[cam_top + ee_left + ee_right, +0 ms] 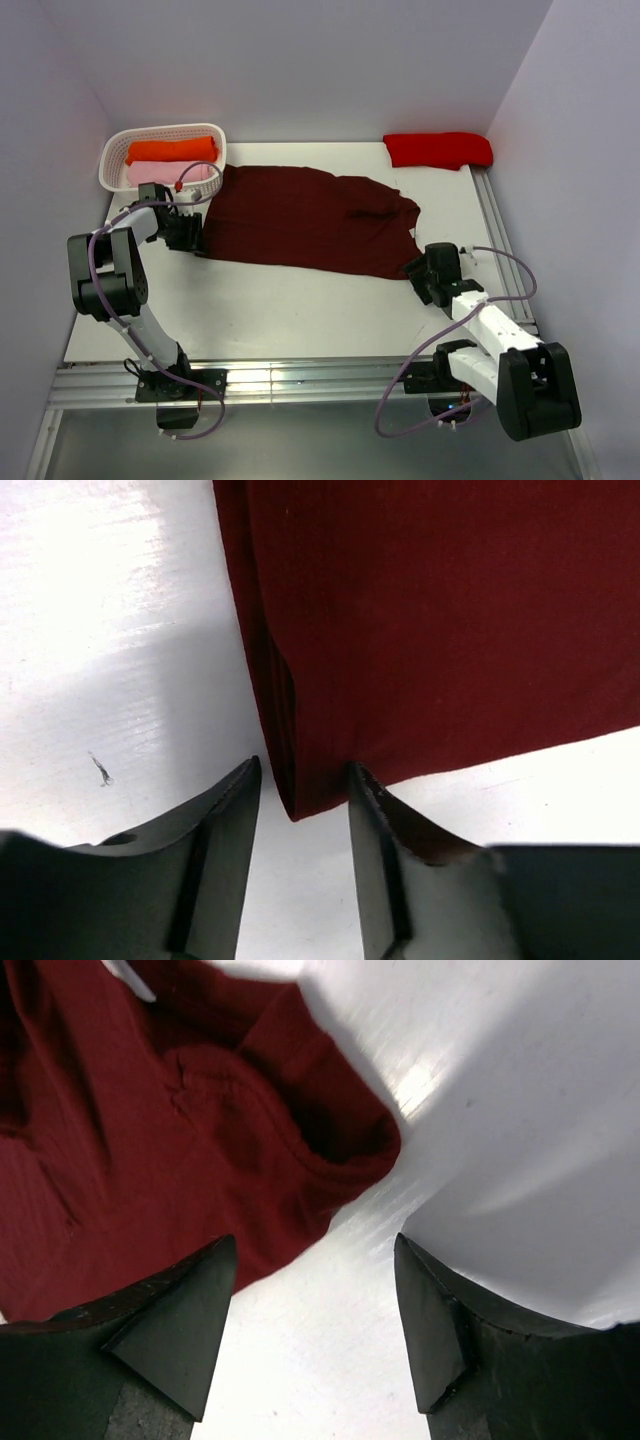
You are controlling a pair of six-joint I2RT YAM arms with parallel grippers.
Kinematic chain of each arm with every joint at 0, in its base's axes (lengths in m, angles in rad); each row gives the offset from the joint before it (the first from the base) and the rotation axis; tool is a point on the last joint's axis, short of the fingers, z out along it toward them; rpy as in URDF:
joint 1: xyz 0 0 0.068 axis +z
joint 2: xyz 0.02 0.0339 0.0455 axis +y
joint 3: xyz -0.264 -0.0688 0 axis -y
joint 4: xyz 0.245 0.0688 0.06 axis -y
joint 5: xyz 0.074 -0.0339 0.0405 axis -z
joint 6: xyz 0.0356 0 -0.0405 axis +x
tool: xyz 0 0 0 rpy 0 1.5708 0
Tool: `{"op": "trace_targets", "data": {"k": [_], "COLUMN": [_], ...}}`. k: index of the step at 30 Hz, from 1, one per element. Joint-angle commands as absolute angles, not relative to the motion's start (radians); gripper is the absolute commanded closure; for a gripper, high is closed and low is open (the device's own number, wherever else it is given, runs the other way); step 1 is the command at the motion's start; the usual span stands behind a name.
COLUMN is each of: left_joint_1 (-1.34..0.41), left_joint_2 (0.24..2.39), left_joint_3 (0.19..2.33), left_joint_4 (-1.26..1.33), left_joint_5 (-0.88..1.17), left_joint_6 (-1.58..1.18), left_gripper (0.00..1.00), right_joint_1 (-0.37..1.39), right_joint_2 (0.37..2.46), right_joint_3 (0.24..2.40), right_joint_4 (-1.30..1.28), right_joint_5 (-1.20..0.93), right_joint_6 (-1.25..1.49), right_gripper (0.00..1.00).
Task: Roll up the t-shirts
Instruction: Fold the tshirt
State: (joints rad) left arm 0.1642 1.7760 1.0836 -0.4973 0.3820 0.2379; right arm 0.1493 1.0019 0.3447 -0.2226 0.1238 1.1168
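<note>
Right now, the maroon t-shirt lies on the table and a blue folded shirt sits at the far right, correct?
No: the top external view shows that folded shirt is red, not blue. The maroon t-shirt does lie on the table.

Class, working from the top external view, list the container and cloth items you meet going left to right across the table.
white basket → maroon t-shirt, spread out → red folded cloth

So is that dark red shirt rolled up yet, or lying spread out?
Spread out: the maroon t-shirt lies flat and long across the table, no rolled part visible.
</note>
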Motion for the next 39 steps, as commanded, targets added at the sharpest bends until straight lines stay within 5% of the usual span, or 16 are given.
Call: {"op": "trace_targets", "data": {"k": [1,8,14,19,39], "left_joint_1": [0.167,0.166,0.152,0.133,0.14], "left_joint_2": [1.792,1.799,1.798,1.752,1.46], "left_joint_3": [1.074,1.075,1.071,1.042,0.865], "left_joint_4": [-0.483,-0.485,-0.495,-0.52,-0.744], "left_joint_5": [0.371,0.365,0.361,0.338,0.268], "left_joint_6": [0.224,0.232,0.242,0.271,0.439], "left_gripper": [0.55,0.66,0.97,1.0,1.0], "right_joint_1": [0.127,0.12,0.12,0.12,0.149], "right_joint_2": [1.046,1.129,1.137,1.06,0.482], "right_joint_3": [0.364,0.403,0.42,0.436,0.4], "right_joint_4": [-0.249,-0.23,-0.239,-0.313,-0.862], "right_joint_5": [0.172,0.178,0.176,0.172,0.025], "right_joint_6": [1.072,1.034,1.002,0.974,0.965], "right_gripper": [0.3,0.47,0.79,0.99,1.0]}}
